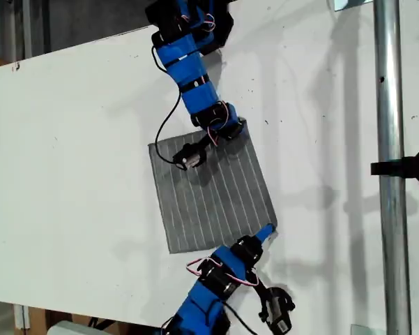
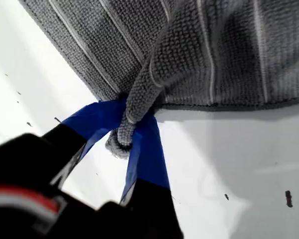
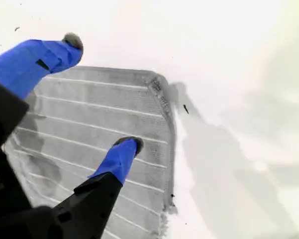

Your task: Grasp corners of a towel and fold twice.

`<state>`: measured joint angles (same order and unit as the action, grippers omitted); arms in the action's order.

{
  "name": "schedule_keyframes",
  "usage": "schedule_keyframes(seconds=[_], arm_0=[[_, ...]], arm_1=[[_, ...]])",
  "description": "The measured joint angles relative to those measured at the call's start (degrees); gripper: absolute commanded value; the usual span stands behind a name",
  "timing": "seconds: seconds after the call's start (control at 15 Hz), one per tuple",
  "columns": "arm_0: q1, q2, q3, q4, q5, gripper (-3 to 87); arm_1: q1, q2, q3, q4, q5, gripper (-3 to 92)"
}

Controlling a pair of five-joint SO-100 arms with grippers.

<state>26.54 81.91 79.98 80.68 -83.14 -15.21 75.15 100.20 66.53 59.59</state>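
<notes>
Where the exterior view looks down on the white tabletop (image 1: 70, 139), the grey square cloth towel with thin pale stripes (image 1: 209, 188) lies flat near the middle, turned slightly askew. My first gripper (image 1: 266, 232) reaches in from the exterior view's bottom edge and meets the towel's corner nearest that view's lower right (image 1: 272, 225). My second gripper (image 1: 230, 129) comes down from the top edge and sits at the corner toward the upper right (image 1: 242, 125), its black camera hanging over the cloth.

Along the first wrist view, my first gripper (image 2: 127, 134) has its blue-taped jaws pinched tight on a bunched corner of the towel (image 2: 122, 142). The fabric rises from that pinch in a narrow twisted fold, and the rest of the towel (image 2: 229, 50) spreads away beyond it, with bare table on the near side.

Through the second wrist view, my second gripper (image 3: 102, 94) stands with its jaws spread wide and nothing between them. One fingertip (image 3: 129, 147) is low over the striped towel (image 3: 64, 124), though contact is unclear; the other (image 3: 69, 42) sits past the far edge. A slightly curled corner (image 3: 156, 82) lies just beside the jaws.
</notes>
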Motion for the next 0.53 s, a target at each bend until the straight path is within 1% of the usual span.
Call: schedule_keyframes(seconds=[0.2,0.4,0.47,0.53], arm_0=[[-0.70,-8.96,0.53,-5.27,-3.08,30.4],[-2.64,-14.59,1.05,-9.76,-4.31,27.6],[-3.16,-17.23,1.76,-11.51,-5.27,23.0],[-3.16,-20.21,1.85,-13.27,-6.68,15.2]], arm_1=[[0.00,0.00,0.00,0.00,0.00,-0.1],[0.00,0.00,0.00,0.09,0.00,-0.1],[0.00,0.00,0.00,0.09,0.00,-0.1],[0.00,0.26,0.00,0.09,0.00,-0.1]])
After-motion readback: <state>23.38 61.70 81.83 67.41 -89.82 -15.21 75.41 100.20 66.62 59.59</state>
